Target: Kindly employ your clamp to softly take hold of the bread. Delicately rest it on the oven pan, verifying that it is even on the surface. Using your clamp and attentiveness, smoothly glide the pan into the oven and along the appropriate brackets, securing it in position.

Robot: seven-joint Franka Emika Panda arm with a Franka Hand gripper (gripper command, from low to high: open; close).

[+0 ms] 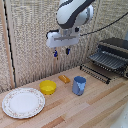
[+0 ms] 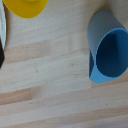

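On the desk (image 1: 100,107) nearest us sits a plate (image 1: 23,102), then bowl (image 1: 48,87) & mug (image 1: 79,85). Bread (image 1: 64,78) lies just behind, betw. them. Oven (image 1: 114,55) far right w/ pan (image 1: 98,71) sticking out. Pincer (image 1: 61,51) hangs above, fully open, empty.

Blue mug (image 2: 107,50) & yellow bowl (image 2: 26,7) well apart on wood table (image 2: 50,75).

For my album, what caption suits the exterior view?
Open claw hovering above bread, bowl and mug.
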